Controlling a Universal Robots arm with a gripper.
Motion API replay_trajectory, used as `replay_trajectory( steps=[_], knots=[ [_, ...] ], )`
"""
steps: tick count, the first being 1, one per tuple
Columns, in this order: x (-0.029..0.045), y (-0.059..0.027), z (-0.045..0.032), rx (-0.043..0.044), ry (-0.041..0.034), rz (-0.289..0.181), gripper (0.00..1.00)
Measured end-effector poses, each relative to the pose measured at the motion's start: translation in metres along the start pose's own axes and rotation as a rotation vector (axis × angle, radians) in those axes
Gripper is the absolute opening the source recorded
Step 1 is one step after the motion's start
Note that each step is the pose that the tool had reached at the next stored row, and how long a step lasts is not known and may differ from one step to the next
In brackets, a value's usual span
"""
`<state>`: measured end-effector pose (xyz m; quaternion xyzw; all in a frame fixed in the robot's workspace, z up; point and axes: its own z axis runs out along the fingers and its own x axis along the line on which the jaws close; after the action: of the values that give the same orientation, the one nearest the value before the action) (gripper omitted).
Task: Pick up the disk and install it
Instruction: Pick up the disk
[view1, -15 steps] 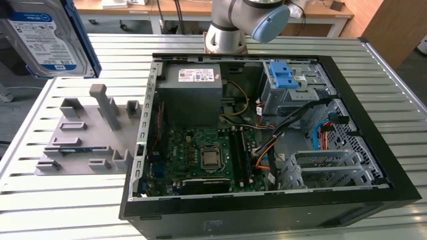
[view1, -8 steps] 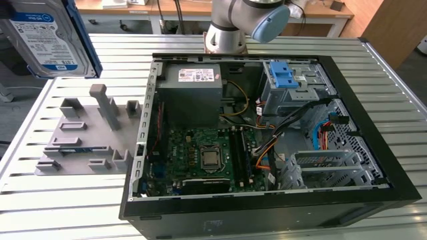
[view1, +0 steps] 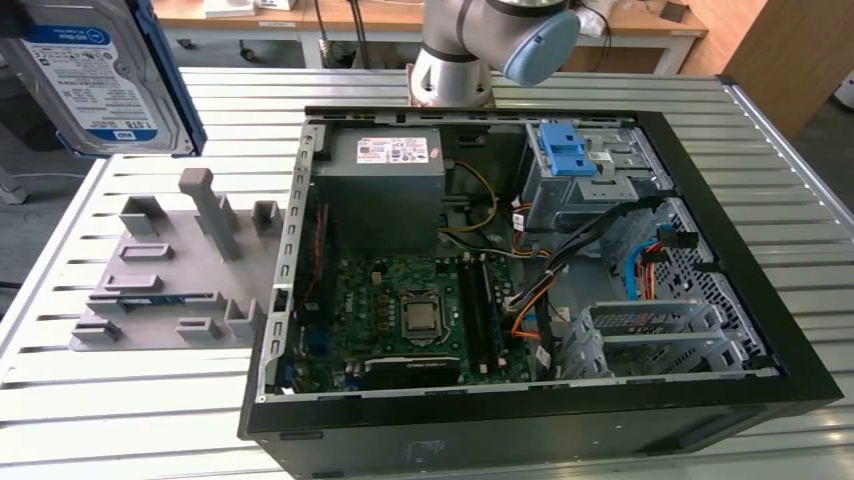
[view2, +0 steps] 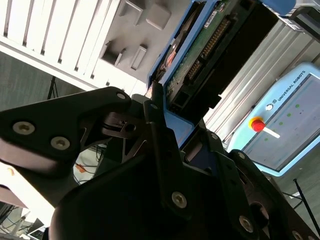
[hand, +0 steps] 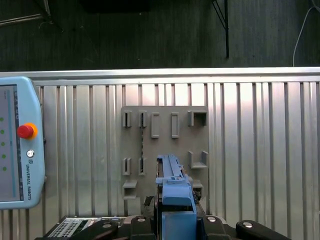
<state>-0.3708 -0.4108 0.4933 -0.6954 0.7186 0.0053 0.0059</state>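
Your hand (hand: 176, 220) is clamped on the disk (view1: 91, 82), with its black fingers (view2: 155, 107) pressing the blue carrier bracket (hand: 172, 187) from both sides in both wrist views. In the exterior view the disk hangs in the air at that view's upper left, label side showing, well apart from the open computer case (view1: 534, 440). The grey holder plate (view1: 167, 275) lies on the slatted surface (view1: 134, 400), just beside the case. Inside the case, the grey cage (view1: 601, 190) with one blue latch (view1: 567, 150) sits beside the power supply (view1: 387, 190). A teach pendant (hand: 15, 150) rests on the surface.
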Motion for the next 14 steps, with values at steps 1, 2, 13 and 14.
replay_trajectory(
  steps=[1,2,13,14],
  knots=[
    [0.0000,-0.0002,0.0001,0.0001,-0.0001,0.000,0.36],
    [0.0000,-0.0004,0.0001,0.0001,-0.0001,0.000,0.36],
    [0.0001,-0.0154,0.0004,0.0000,0.0000,0.000,0.36],
    [-0.0001,-0.0196,0.0004,0.0000,-0.0001,0.000,0.36]
  ],
)
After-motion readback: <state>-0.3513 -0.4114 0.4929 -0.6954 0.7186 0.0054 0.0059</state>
